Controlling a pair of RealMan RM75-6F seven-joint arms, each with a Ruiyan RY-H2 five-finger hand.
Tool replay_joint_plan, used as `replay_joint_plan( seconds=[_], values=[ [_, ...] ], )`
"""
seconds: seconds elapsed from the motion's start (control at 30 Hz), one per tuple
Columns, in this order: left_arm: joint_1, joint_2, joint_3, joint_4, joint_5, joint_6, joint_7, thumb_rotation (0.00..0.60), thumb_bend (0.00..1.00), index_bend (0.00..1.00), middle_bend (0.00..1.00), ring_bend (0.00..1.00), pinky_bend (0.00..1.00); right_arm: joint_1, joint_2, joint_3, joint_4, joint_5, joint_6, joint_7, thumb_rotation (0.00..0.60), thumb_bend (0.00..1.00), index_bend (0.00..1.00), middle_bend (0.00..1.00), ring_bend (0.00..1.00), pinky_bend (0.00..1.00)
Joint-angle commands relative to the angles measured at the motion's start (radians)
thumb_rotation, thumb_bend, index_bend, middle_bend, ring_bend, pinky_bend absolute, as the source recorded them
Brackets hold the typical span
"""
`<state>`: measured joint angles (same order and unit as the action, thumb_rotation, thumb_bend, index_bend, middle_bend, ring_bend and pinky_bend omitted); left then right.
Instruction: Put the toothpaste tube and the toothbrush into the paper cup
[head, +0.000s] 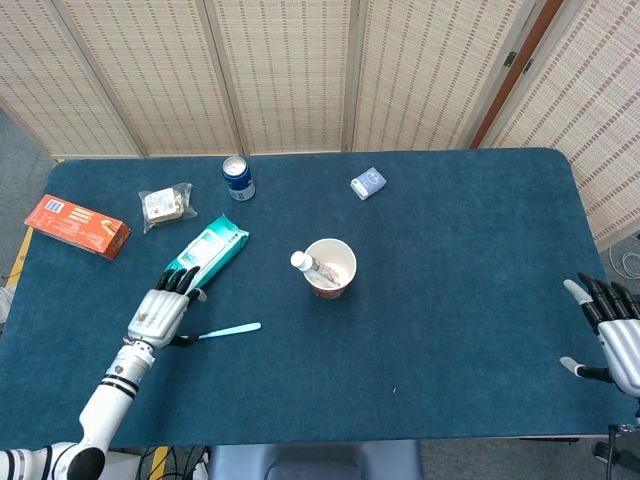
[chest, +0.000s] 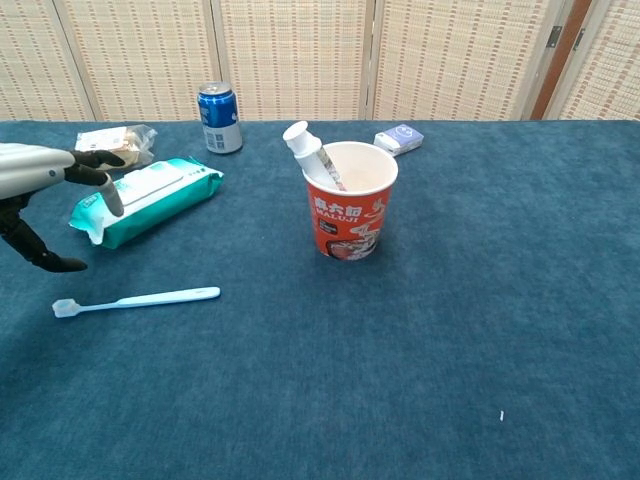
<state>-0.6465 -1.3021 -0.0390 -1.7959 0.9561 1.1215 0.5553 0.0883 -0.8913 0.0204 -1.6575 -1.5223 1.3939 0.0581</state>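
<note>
The red-and-white paper cup (head: 331, 267) (chest: 350, 213) stands upright mid-table with the white toothpaste tube (head: 309, 265) (chest: 309, 150) leaning inside it, cap end sticking out to the left. A light blue toothbrush (head: 223, 331) (chest: 137, 299) lies flat on the blue cloth, left of the cup. My left hand (head: 162, 314) (chest: 45, 192) hovers just above the brush's head end, fingers spread, holding nothing. At the table's right edge my right hand (head: 612, 335) hovers with fingers apart and nothing in it; only the head view shows it.
A teal wipes pack (head: 206, 256) (chest: 146, 197) lies just beyond my left hand. Farther back are a blue can (head: 238, 178) (chest: 218, 118), a bagged snack (head: 166, 205), an orange box (head: 77, 226) and a small blue-white packet (head: 368, 183). Folding screens stand behind the table.
</note>
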Motion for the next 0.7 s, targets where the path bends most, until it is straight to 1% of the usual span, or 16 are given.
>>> replay_joint_plan(
  seconds=[0.03, 0.1, 0.2, 0.7],
  values=[
    [-0.007, -0.013, -0.004, 0.011, -0.012, -0.013, 0.007, 0.6, 0.17, 0.38, 0.0, 0.0, 0.0, 0.001, 0.0, 0.0, 0.0, 0.001, -0.002, -0.001, 0.6, 0.0, 0.07, 0.0, 0.0, 0.05],
    [-0.014, -0.023, -0.007, 0.015, -0.026, -0.025, 0.015, 0.6, 0.17, 0.42, 0.0, 0.0, 0.0, 0.003, -0.001, 0.0, 0.001, 0.002, -0.006, -0.002, 0.6, 0.0, 0.07, 0.0, 0.0, 0.05],
    [-0.025, -0.037, -0.012, 0.021, -0.051, -0.042, 0.028, 0.6, 0.17, 0.46, 0.0, 0.0, 0.0, 0.005, -0.002, -0.001, 0.002, 0.004, -0.01, -0.004, 0.6, 0.0, 0.07, 0.0, 0.0, 0.05],
    [-0.056, -0.127, -0.039, 0.103, -0.123, -0.069, 0.041, 0.6, 0.17, 0.49, 0.0, 0.0, 0.0, 0.009, -0.004, -0.002, 0.003, 0.007, -0.018, -0.007, 0.6, 0.0, 0.07, 0.0, 0.0, 0.05]
  ],
)
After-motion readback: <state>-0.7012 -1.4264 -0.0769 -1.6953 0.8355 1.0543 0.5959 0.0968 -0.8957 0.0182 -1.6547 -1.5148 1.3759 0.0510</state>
